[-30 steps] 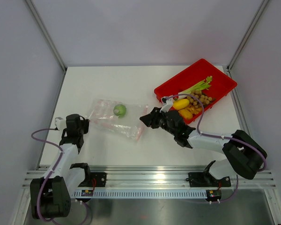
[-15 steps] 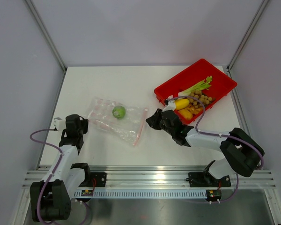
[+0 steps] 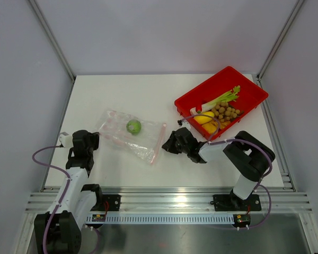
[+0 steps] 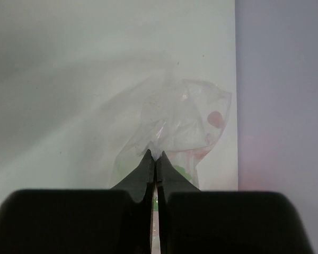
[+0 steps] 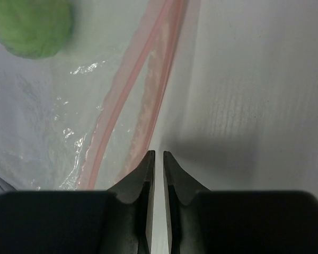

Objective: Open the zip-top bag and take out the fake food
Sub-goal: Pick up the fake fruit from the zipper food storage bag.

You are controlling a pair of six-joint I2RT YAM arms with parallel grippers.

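I judge the job still near its start; the red tray (image 3: 246,84) in the far right corner of the counter (image 3: 127,95) holds the celery stalk (image 3: 222,98), the tan balls (image 3: 228,112) and the yellow and orange pieces (image 3: 205,119), all outside the bag; the zip-top bag (image 3: 128,138) lies flat on the left half of the counter, between my two arms, and the green round fruit (image 3: 133,126) sits inside it, near its far side; that fruit looks like the piece to remove; my left gripper (image 4: 155,155) is pressed fully closed at the bag's left end, the crinkled film right at its tips, though I cannot tell whether any plastic is caught between them; my right gripper (image 5: 159,154) is down to a thin slit with nothing in it, low over bare counter just beside the pink zip strip (image 5: 139,79) and not touching it; the strip lies flat, and I cannot tell whether the mouth is sealed or parted; what is left, as I see it, is to get the mouth open and bring the fruit out.
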